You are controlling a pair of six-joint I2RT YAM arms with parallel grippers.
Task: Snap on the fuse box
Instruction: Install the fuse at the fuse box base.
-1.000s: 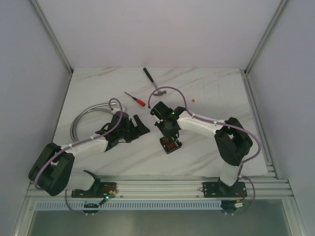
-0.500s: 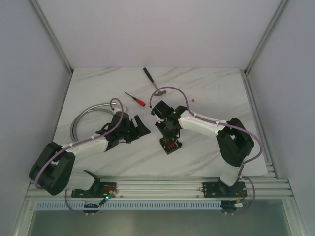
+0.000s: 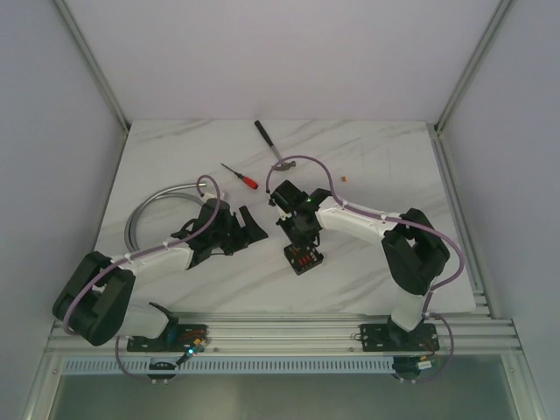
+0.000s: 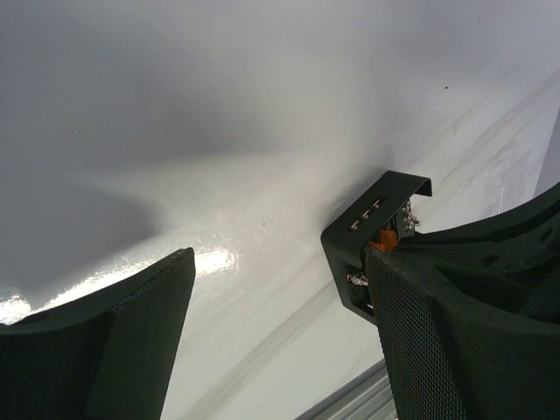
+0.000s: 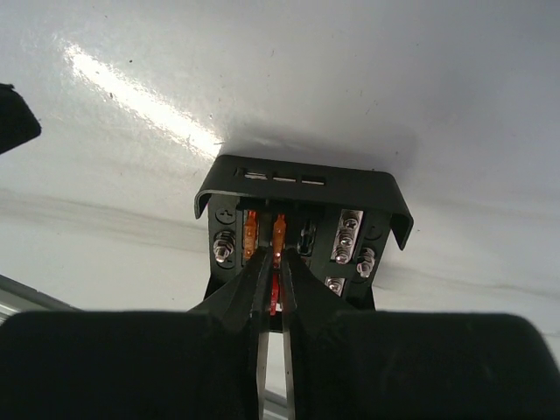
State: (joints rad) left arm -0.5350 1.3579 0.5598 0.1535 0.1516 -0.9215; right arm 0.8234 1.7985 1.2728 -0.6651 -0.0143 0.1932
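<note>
Fuse box (image 3: 303, 259) sat on the table (image 3: 376, 149), near the middle and toward the near edge, turned at an angle to the table's sides. Up close, in the right wrist view, the fuse box (image 5: 302, 185) faced the camera w/ its open side. Orange fuses, small screws and metal tabs showed inside, and a black wall w/ three slots ran along its far edge.

And the right pincer (image 3: 302, 238) was right on top of it! It came down onto the box from the far side. In the wrist view the right pincer (image 5: 273, 262) was squeezed nearly together, only a thin slit left between the tips, which sat down among the fuses. A red sliver showed in that slit. Gripped, or just seen through the gap? Couldn't tell.

Over on the other side, the left pincer (image 3: 252, 226) hung well apart from the box, to its left, jaws spread wide w/ nothing between them. Its own camera showed the left pincer (image 4: 280, 271) gaping over bare table, the fuse box (image 4: 372, 232) peeking out past one finger.

Farther back lay a red-handled screwdriver (image 3: 241, 177), then a black-handled tool (image 3: 269, 142) beyond it. A tiny orange bit (image 3: 344, 178) lay alone to the right. A grey curved hose (image 3: 150, 206) lay at the left side, next to the left arm.
</note>
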